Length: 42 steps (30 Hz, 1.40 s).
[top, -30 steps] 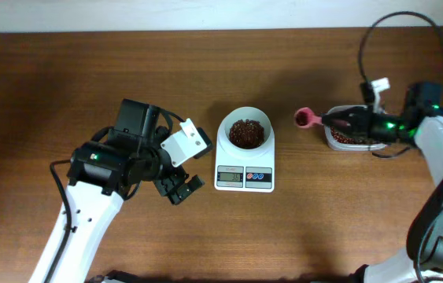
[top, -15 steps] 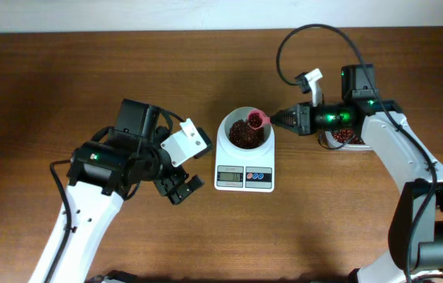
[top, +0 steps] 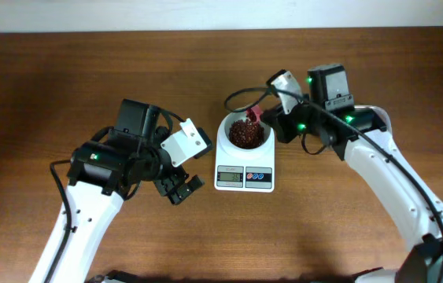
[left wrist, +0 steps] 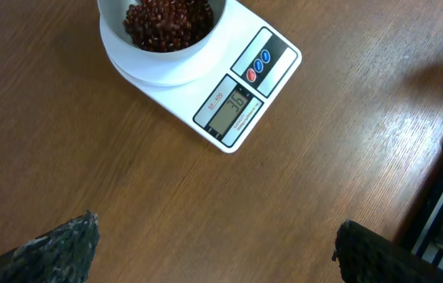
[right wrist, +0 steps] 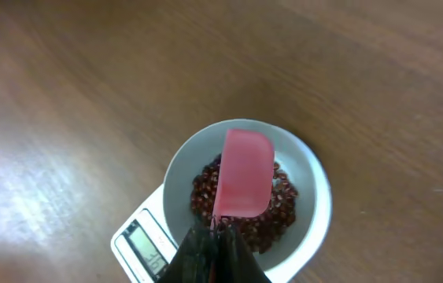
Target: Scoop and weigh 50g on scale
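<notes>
- A pink plastic scoop (right wrist: pixel 243 173) is hanging above the table, tilting steeply, with its smooth back facing the right wrist camera.
- A brown wooden table (top: pixel 64 79) is lying beneath everything, its grain running left to right in the overhead view and light glaring off it in patches.
- A pale white strip (top: pixel 205 14) is running along the table's far edge.

Pink scoop (right wrist: pixel 243 173) carried from tub to scale (top: pixel 244 178), now tipped over beans (top: pixel 245 134)
</notes>
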Tool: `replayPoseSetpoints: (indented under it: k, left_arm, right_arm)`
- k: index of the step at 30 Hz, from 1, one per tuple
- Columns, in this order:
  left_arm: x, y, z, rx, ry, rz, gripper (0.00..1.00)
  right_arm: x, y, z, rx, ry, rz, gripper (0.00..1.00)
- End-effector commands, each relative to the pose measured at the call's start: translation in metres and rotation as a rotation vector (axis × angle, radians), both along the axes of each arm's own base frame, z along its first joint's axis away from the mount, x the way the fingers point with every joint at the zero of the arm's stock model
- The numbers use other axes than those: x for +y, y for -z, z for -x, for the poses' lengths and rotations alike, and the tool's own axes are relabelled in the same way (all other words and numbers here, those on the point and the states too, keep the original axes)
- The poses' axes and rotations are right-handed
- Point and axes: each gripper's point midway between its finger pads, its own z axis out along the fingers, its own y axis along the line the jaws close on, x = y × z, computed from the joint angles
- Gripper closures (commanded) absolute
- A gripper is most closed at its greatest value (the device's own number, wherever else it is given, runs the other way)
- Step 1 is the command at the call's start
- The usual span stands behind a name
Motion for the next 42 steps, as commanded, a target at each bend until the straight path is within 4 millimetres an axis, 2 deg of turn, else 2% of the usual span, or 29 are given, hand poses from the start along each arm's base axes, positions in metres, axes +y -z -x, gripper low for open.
replayPoseSetpoints:
  k: [1, 9, 22, 24, 27, 29, 30, 32, 33, 34, 35, 36, 37, 38, 39, 40, 42]
  left_arm:
    - [-0.001, -0.009, -0.001, -0.030, 0.018, 0.014, 0.01]
    - [-0.001, -0.009, -0.001, -0.030, 0.018, 0.014, 0.01]
    - [-0.001, -0.009, -0.001, -0.030, 0.018, 0.014, 0.01]
    - [-0.001, -0.009, -0.001, -0.030, 0.018, 0.015, 0.01]
    - [-0.001, -0.009, -0.001, -0.030, 0.018, 0.014, 0.01]
    - [-0.001, -0.009, -0.001, -0.030, 0.018, 0.014, 0.01]
    - [-0.001, -0.009, -0.001, -0.030, 0.018, 0.014, 0.01]
    - [-0.001, -0.009, -0.001, -0.030, 0.018, 0.015, 0.01]
    - [-0.001, -0.009, -0.001, -0.030, 0.018, 0.014, 0.01]
    - [-0.001, -0.009, -0.001, -0.030, 0.018, 0.015, 0.01]
    - [-0.001, -0.009, -0.001, -0.030, 0.018, 0.014, 0.01]
    - [-0.001, -0.009, -0.001, -0.030, 0.018, 0.014, 0.01]
    - [-0.001, -0.009, -0.001, -0.030, 0.018, 0.015, 0.01]
    - [-0.001, -0.009, -0.001, -0.030, 0.018, 0.014, 0.01]
    - [-0.001, -0.009, -0.001, -0.030, 0.018, 0.014, 0.01]
    - [-0.001, -0.009, -0.001, -0.030, 0.018, 0.014, 0.01]
    - [-0.001, -0.009, -0.001, -0.030, 0.018, 0.014, 0.01]
  right_arm:
    - [-0.005, -0.023, -0.004, -0.091, 0.023, 0.038, 0.96]
    - [-0.006, -0.013, 0.009, -0.022, 0.016, 0.055, 0.96]
    - [-0.006, -0.011, 0.010, -0.014, 0.013, 0.054, 0.96]
    - [0.007, -0.015, 0.020, 0.013, -0.053, -0.013, 0.96]
    - [-0.025, 0.000, -0.004, -0.049, 0.083, 0.169, 0.96]
    - [-0.002, -0.005, 0.010, -0.020, -0.012, 0.073, 0.96]
    - [0.001, -0.005, 0.012, -0.035, -0.039, 0.085, 0.96]
    - [-0.018, 0.000, -0.004, -0.092, 0.044, 0.209, 0.96]
    - [-0.011, -0.003, -0.001, -0.076, 0.036, 0.161, 0.96]
    - [0.007, -0.008, 0.010, -0.055, -0.044, 0.078, 0.96]
    - [0.011, -0.008, 0.013, -0.062, -0.071, 0.079, 0.96]
    - [-0.001, -0.004, 0.004, -0.112, -0.051, 0.176, 0.96]
    - [-0.020, -0.001, -0.008, -0.139, 0.041, 0.262, 0.96]
    - [-0.011, -0.003, -0.004, -0.120, 0.020, 0.213, 0.96]
    - [0.015, -0.008, 0.013, -0.086, -0.091, 0.105, 0.96]
    - [0.023, -0.009, 0.021, -0.080, -0.141, 0.081, 0.96]
    - [0.001, -0.001, 0.005, -0.147, -0.070, 0.245, 0.96]
